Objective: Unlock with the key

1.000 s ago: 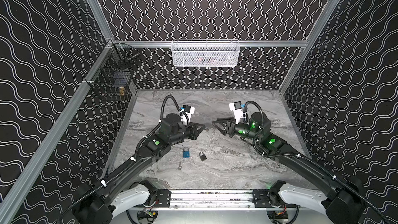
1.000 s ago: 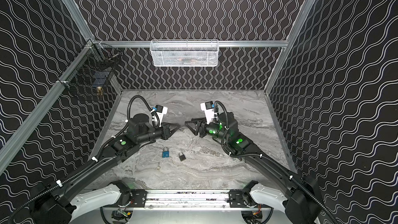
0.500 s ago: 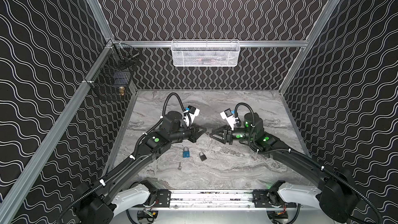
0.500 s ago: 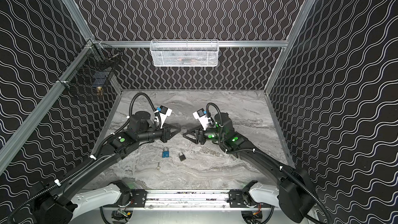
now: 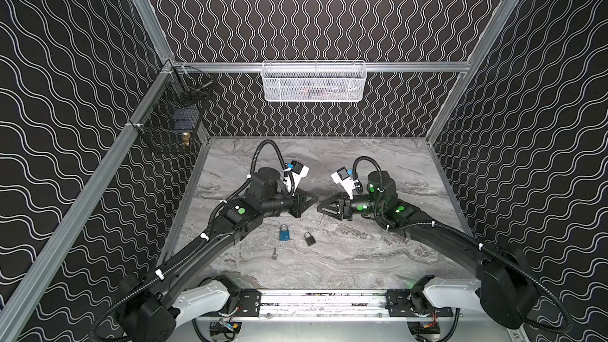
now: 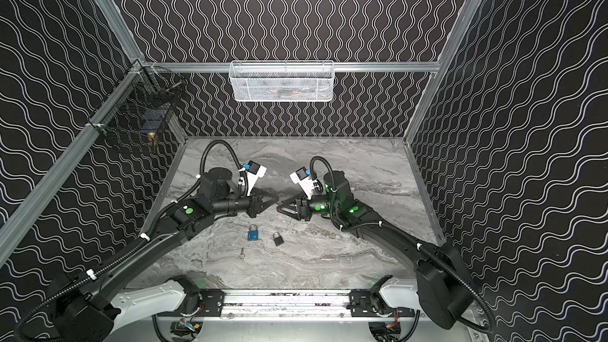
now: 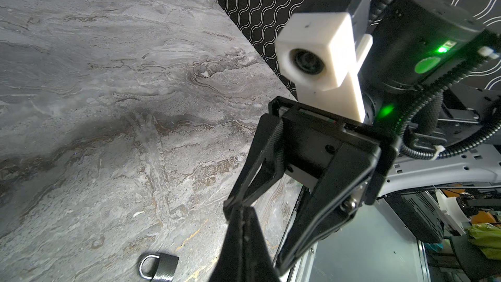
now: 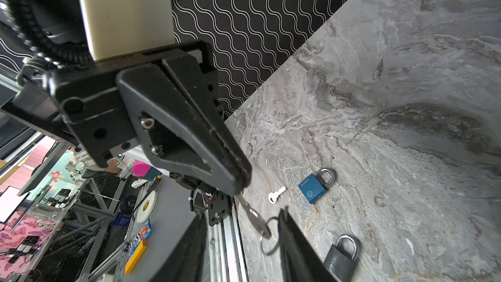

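Note:
My left gripper [image 5: 312, 199] [image 7: 240, 210] is shut on a silver key [image 8: 253, 216], pinching its blade; the bow and its wire ring [image 8: 269, 237] stick out of the tip. My right gripper [image 5: 319, 208] [image 8: 241, 212] faces it tip to tip, open, with the key between its two fingers [image 8: 294, 248], apart from them. On the table in front lie a blue padlock [image 5: 284, 234] [image 8: 314, 187], a black padlock [image 5: 309, 240] [image 7: 160, 265] and a second loose key [image 5: 273, 254] [image 8: 276, 194].
A white mesh basket [image 5: 314, 82] hangs on the back wall and a black wire basket [image 5: 171, 120] on the left wall. A metal rail [image 5: 316, 301] runs along the table's front edge. Patterned walls close three sides.
Both grippers have come together at the middle of the table. My right gripper swung left and lower towards the left one, and its jaws have narrowed. The padlocks and the loose key have not moved.

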Robot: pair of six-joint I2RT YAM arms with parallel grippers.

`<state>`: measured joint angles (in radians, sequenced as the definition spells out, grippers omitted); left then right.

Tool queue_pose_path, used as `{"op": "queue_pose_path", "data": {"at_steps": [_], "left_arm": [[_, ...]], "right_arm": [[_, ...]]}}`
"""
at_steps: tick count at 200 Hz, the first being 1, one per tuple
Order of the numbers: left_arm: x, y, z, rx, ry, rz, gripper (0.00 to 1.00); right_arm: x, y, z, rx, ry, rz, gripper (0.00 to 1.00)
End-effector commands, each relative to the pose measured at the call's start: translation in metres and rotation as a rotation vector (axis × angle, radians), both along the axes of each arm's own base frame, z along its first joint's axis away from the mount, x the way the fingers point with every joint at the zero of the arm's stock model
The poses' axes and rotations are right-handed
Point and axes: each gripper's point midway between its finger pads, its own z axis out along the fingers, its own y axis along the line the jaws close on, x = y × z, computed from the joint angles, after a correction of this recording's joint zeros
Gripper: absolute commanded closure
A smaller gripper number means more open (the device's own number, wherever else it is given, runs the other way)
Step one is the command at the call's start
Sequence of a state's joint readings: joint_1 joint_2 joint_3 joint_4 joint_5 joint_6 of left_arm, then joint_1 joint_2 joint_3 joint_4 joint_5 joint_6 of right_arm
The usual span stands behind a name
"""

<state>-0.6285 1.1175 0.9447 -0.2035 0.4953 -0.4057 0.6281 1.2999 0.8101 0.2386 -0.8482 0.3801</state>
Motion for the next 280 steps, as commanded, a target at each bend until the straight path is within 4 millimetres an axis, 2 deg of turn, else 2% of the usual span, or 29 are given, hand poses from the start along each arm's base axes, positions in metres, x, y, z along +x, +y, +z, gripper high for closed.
{"op": "queue_pose_path", "data": {"at_steps": [1, 28, 130, 208, 255, 280], "left_arm": [[-0.001, -0.002, 0.007, 0.001, -0.045, -0.035, 1.0], [-0.001, -0.002, 0.007, 0.007, -0.047, -0.036, 1.0], [-0.001, -0.005, 0.008, -0.005, -0.049, -0.049, 1.0], [0.001, -0.005, 0.007, -0.012, -0.048, -0.047, 1.0], [0.002, -0.006, 0.006, -0.012, -0.045, -0.046, 1.0], [0.002, -0.008, 0.008, -0.021, -0.046, -0.048, 1.0]], "right_arm": [[-0.003, 0.002, 0.012, 0.034, -0.051, 0.037, 0.62], [-0.005, 0.001, 0.012, 0.039, -0.054, 0.041, 0.69], [-0.005, -0.007, 0.007, 0.055, -0.034, 0.047, 0.72], [-0.005, -0.006, 0.007, 0.076, -0.029, 0.066, 0.86], [-0.003, -0.007, 0.007, 0.072, -0.031, 0.053, 1.0], [-0.001, -0.008, 0.007, 0.065, -0.03, 0.032, 1.0]]}}
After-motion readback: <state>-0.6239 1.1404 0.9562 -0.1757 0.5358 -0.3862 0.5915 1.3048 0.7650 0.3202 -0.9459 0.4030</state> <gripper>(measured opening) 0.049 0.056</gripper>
